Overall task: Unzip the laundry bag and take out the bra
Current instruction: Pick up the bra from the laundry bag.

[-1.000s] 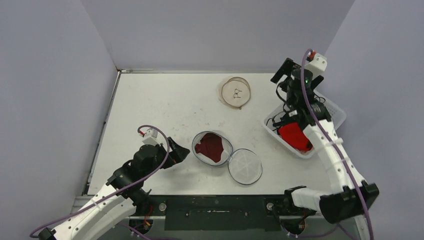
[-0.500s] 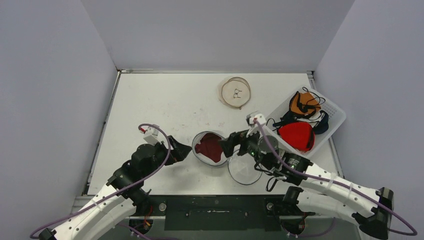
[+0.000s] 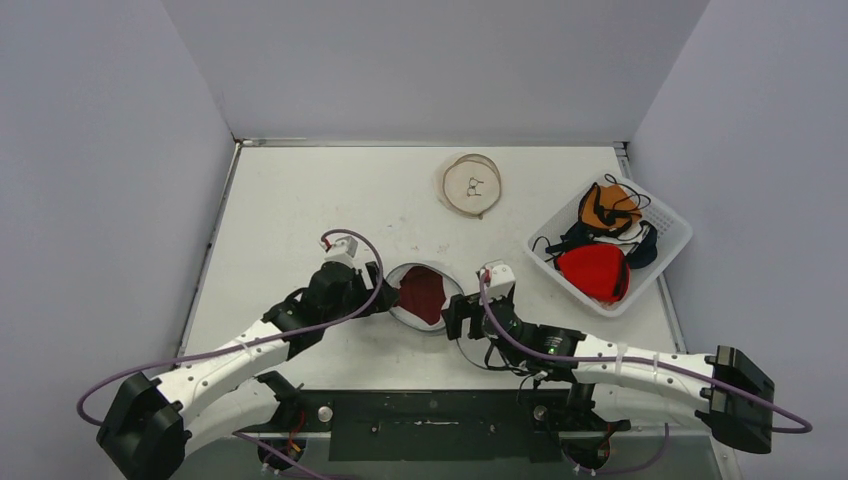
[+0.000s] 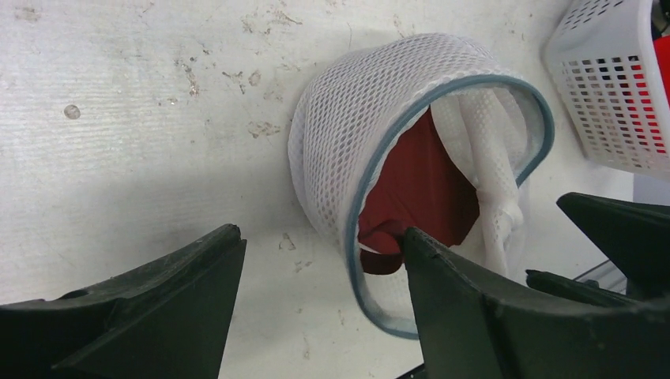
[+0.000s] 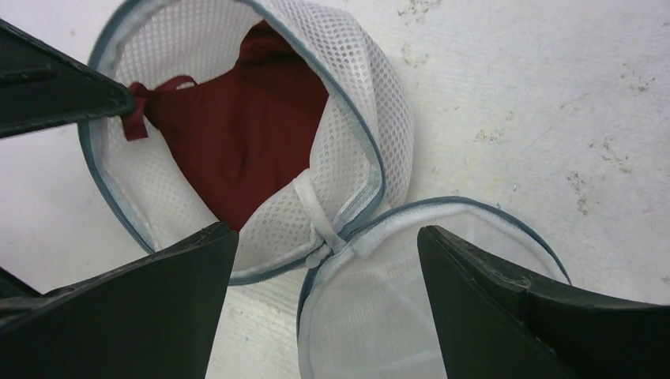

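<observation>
The laundry bag (image 4: 340,118) lies near the front middle of the table (image 3: 300,200), between the two arms. It is unzipped, its mouth gaping and its round lid (image 5: 379,316) folded flat on the table beside it, joined to it at one spot on the rim. The dark red bra (image 4: 419,185) sits inside the bag, a strap loop poking up near the blue-grey rim.

The left gripper (image 4: 320,237) is at the bag's left side with its fingers spread. One finger is outside the mesh wall and the other reaches into the mouth, its tip just at the strap loop; whether it touches the strap I cannot tell. It pinches nothing.

The right gripper (image 5: 328,233) hangs over the place where bag and lid join, its fingers wide apart and empty.

Farther right stands a white basket (image 3: 655,275) holding red, orange and dark garments. Another round bag (image 3: 471,185) lies towards the back of the table, well apart from both arms.
</observation>
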### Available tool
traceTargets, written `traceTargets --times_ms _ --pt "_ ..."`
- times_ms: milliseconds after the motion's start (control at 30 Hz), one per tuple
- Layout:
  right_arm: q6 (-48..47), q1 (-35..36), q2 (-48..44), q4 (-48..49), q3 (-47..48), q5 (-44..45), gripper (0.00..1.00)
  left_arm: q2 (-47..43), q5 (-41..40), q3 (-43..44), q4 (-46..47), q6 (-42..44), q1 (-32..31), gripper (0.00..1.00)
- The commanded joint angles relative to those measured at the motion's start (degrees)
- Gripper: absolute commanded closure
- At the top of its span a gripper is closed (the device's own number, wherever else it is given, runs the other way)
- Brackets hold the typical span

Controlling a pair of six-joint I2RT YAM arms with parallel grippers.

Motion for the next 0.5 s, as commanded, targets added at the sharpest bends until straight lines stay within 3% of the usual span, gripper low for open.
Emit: traceTargets --times_ms 0,133,233,367,467 --pt "2.25 0.2 1.37 6.65 0.11 5.33 0.13 4.73 -1.96 4.18 7.84 2.06 0.35 0.33" --pt "0.48 1.55 2.06 8.21 0.67 7.7 0.18 9.05 -0.85 5.23 7.94 2.76 0.28 0.61" --pt "-3.15 6.58 1.72 9.27 2.67 9.69 0.21 8.91 0.65 3.55 11.14 2.67 0.09 0.77" --pt "-6.17 13.75 6.05 5.76 9.97 16.74 0.21 6.04 1.97 0.95 13.08 1.94 -0.4 0.88" --pt "-7.82 14.73 8.08 8.29 12.2 15.23 0.22 3.97 2.34 -0.74 13.69 1.33 -1.06 0.94"
